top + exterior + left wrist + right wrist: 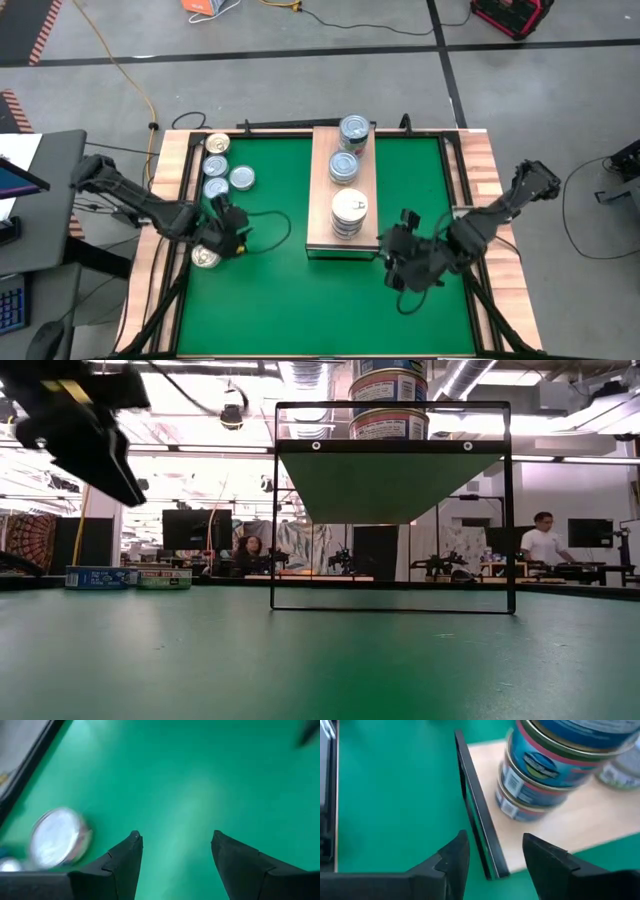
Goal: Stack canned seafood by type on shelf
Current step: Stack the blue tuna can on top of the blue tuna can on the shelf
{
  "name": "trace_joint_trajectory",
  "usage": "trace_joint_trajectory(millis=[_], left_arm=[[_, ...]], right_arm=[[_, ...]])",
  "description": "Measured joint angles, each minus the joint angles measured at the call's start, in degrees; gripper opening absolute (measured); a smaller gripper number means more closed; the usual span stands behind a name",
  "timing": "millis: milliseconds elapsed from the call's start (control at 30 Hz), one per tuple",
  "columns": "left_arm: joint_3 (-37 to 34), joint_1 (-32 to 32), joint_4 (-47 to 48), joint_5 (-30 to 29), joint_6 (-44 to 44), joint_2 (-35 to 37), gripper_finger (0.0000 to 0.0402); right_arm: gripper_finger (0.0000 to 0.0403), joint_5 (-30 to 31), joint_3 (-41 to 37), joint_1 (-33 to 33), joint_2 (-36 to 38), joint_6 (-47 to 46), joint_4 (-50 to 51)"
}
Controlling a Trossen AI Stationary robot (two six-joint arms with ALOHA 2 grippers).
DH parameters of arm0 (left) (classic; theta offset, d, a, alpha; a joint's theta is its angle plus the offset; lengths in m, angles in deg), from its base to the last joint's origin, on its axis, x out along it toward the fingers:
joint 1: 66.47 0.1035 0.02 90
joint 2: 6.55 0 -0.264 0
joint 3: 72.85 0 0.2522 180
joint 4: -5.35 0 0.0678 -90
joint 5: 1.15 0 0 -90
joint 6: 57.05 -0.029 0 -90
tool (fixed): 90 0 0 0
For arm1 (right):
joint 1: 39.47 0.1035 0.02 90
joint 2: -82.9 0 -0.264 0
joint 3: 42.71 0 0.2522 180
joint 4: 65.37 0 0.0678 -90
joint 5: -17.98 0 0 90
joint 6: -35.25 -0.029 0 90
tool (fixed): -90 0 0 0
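**On the shelf three stacks, five tins left by the left edge**

Along the pale wooden shelf (343, 190) at the green mat's (290, 290) far middle, round flat tins are sorted into three stacks (350, 212), apparently by type. Loose tins (216, 166) wait near the mat's left edge. The left gripper (228, 228), jaws parted and empty, is moving above bare mat, with a silver-topped tin (205, 257) off to its side. The right gripper (492, 852), likewise released, is kept at the shelf's near corner.

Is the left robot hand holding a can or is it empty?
Empty. In the left wrist view the left end effector is open with only green mat between its fingers; a silver-topped can sits off to one side, untouched.
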Motion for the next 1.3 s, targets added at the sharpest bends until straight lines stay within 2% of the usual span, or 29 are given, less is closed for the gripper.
trace_joint_trajectory(millis=[167,267,500,700,933,1200,1300], left_arm=[[-0.1,11.6,2.9,5.8,-4.8,0.0,0.0214],[-0.1,19.0,3.9,10.0,-9.2,0.0,0.0211],[-0.1,31.3,5.6,11.7,-13.4,0.0,0.0210],[-0.1,37.5,5.8,14.0,-12.6,-2.6,0.0210],[0.5,42.6,6.9,14.4,-14.2,-11.8,0.0210],[4.3,44.1,14.1,8.5,-13.6,-15.9,0.0210],[4.1,45.3,13.6,11.2,-13.7,-15.8,0.0210]], right_arm=[[0.0200,11.4,-6.1,3.3,-0.2,0.0,-8.8],[0.0195,14.3,-7.3,3.2,-0.2,0.4,-11.1],[0.0187,17.8,-7.3,3.2,-0.1,5.4,-11.1],[0.0182,20.0,-7.3,3.2,-0.1,8.9,-11.1],[0.0180,20.3,-7.3,3.3,-0.1,9.0,-10.6],[0.0180,20.3,-7.3,3.3,0.0,8.6,-10.3],[0.0179,20.3,-7.3,3.3,0.0,8.4,-10.3]])
